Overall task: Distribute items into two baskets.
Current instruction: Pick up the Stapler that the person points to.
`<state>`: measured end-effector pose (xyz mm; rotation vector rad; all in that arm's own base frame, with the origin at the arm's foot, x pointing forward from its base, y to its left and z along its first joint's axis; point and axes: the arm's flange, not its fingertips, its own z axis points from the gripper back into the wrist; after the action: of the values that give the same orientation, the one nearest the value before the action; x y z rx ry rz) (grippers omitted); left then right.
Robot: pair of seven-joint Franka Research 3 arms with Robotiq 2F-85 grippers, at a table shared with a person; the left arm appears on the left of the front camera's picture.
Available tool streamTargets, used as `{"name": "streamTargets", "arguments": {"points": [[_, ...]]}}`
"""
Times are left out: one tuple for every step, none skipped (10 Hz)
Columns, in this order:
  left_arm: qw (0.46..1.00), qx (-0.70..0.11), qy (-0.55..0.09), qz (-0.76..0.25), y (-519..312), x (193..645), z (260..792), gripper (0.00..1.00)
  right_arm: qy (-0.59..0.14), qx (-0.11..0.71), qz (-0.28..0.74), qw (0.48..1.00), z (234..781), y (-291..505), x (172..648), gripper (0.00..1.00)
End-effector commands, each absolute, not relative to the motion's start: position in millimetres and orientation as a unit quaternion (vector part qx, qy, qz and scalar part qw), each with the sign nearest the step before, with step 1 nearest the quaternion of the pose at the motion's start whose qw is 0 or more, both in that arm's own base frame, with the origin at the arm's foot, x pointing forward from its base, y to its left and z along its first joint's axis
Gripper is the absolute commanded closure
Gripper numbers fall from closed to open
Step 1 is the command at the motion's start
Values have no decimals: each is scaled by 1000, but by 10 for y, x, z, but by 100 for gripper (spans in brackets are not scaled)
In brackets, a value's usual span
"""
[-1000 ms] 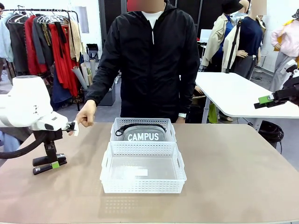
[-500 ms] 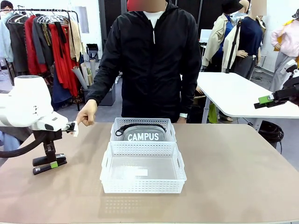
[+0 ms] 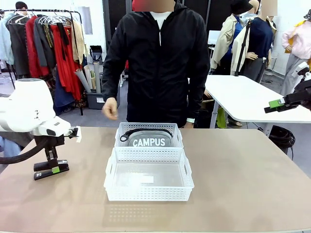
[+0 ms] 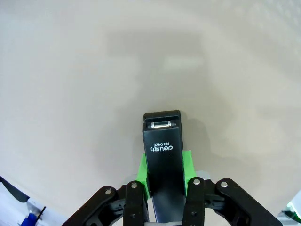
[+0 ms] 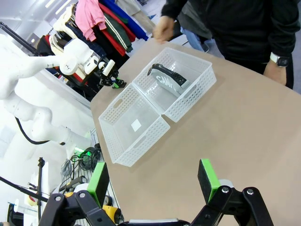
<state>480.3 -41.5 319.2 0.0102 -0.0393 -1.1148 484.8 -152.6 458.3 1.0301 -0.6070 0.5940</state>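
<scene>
Low centre, our left gripper (image 4: 165, 173) clamps the stiff, slick black plastic desk stapler (image 4: 162, 139) by its flanks; we judge it light.

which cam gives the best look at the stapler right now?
Left wrist view: the stapler sits low centre, clamped between the left gripper's green pads, with its brand print readable. Front view shows it as a small dark shape at that gripper, at the far left of the table. In the right wrist view it is tiny and distant.

Bright, even indoor light; soft shadows on the table (image 3: 243, 184); wide-angle wrist-view curvature.
</scene>
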Motion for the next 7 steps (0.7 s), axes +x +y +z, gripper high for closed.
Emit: {"name": "streamTargets", "arguments": {"points": [[848, 4, -19, -529, -416, 4802, 3192, 94, -284, 475, 273, 787, 4605, -1503, 4818, 0], [848, 4, -19, -529, -416, 4802, 3192, 94, -284, 475, 273, 787, 4605, -1503, 4818, 0], [848, 4, -19, -529, -416, 4802, 3192, 94, -284, 475, 273, 787, 4605, -1503, 4818, 0], [848, 4, -19, -529, -416, 4802, 3192, 94, -284, 475, 273, 787, 4605, -1503, 4818, 0], [848, 4, -19, -529, -416, 4802, 3192, 94, -284, 475, 273, 787, 4605, -1503, 4818, 0], [848, 4, -19, -529, -416, 4802, 3192, 94, -284, 475, 273, 787, 4605, -1503, 4818, 0], [848, 5, -19, -529, -417, 4803, 3192, 94, -284, 475, 273, 787, 4605, -1503, 4818, 0]]}}
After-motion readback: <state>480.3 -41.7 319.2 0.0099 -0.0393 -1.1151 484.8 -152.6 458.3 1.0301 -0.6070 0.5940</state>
